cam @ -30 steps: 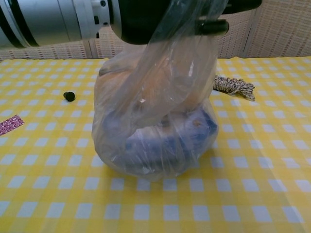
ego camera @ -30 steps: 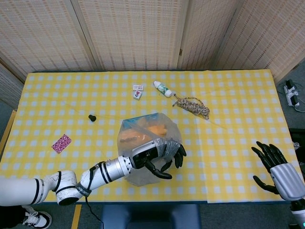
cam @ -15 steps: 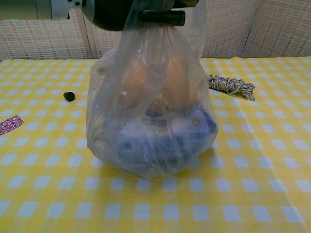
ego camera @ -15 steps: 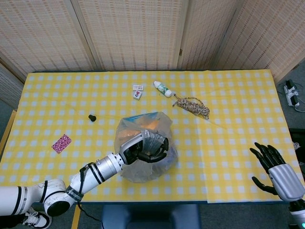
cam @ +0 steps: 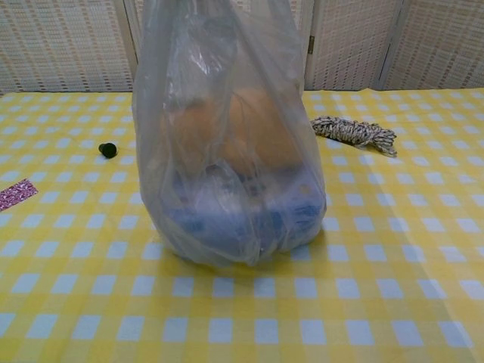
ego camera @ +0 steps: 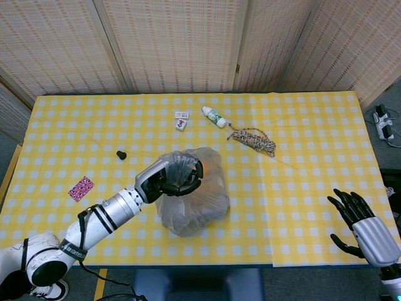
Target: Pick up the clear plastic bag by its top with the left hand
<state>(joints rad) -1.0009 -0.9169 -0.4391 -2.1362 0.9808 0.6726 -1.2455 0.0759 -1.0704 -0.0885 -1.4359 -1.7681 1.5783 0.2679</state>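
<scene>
The clear plastic bag [ego camera: 193, 202] [cam: 227, 151] holds orange and blue items and stands stretched tall near the table's front middle. My left hand [ego camera: 170, 176] grips its gathered top from the left, fingers wrapped around the plastic. In the chest view the hand is above the frame and only the bag shows, its bottom at or just above the cloth. My right hand [ego camera: 362, 221] hovers open at the table's front right corner, far from the bag.
A coiled rope [ego camera: 253, 140] [cam: 355, 132] lies behind the bag to the right. Further back are a small bottle [ego camera: 213, 116] and two small white tiles [ego camera: 181, 120]. A black knob [ego camera: 121, 154] [cam: 108, 150] and a pink card [ego camera: 81, 188] [cam: 15, 193] lie to the left.
My left hand has risen and shifted left with the bag's top, pulling the bag taller and narrower; in the chest view it has left the frame upward. The right hand barely moved.
</scene>
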